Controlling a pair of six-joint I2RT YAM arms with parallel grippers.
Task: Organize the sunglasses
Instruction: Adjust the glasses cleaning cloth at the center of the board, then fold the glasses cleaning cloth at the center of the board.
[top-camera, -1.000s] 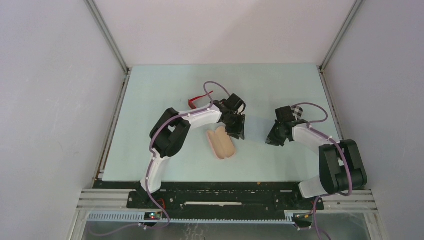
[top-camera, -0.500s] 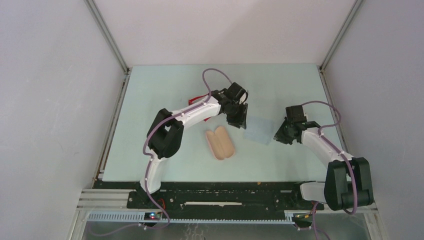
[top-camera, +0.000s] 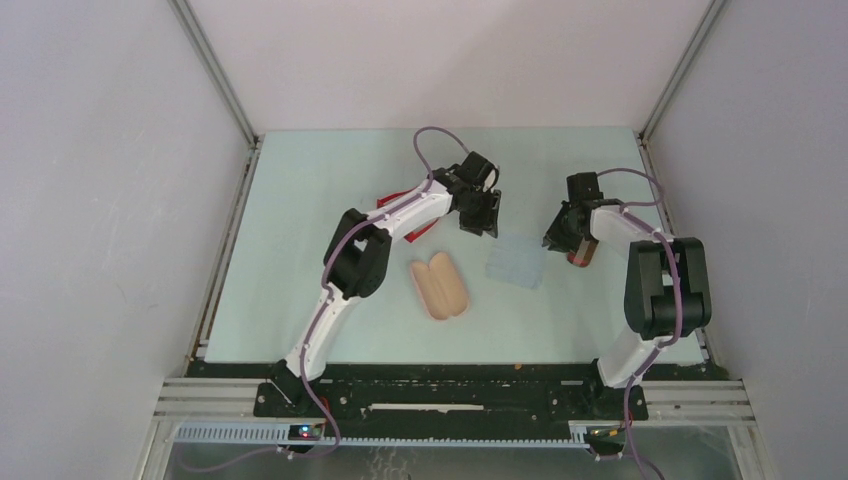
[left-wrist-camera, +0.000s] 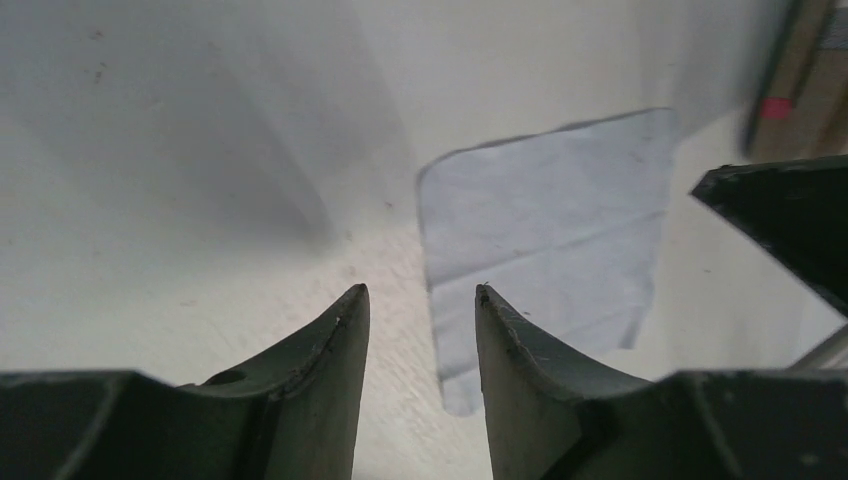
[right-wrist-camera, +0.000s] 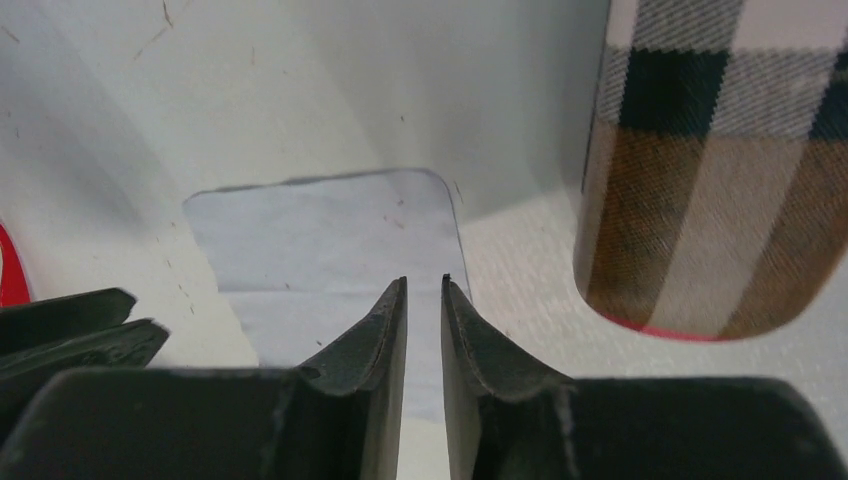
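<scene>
The red-framed sunglasses (top-camera: 386, 203) lie at the back left of centre, mostly hidden under my left arm. In the right wrist view only a red sliver (right-wrist-camera: 6, 280) of them shows at the left edge. My left gripper (top-camera: 482, 212) (left-wrist-camera: 420, 292) hovers open and empty over the table, just beyond the far left corner of a pale blue cloth (top-camera: 517, 262) (left-wrist-camera: 545, 220). My right gripper (top-camera: 560, 236) (right-wrist-camera: 424, 282) hangs over the cloth's (right-wrist-camera: 320, 235) right side, its jaws a narrow gap apart with nothing between them.
A plaid case (top-camera: 582, 252) (right-wrist-camera: 710, 170) lies just right of my right gripper, partly under that arm. A pink case (top-camera: 440, 285) lies open in two halves near the middle, in front of the left arm. Metal rails edge the table on both sides.
Both arms have swung toward the back. The pale blue cloth now lies flat between them. Both grippers have opened wider.
</scene>
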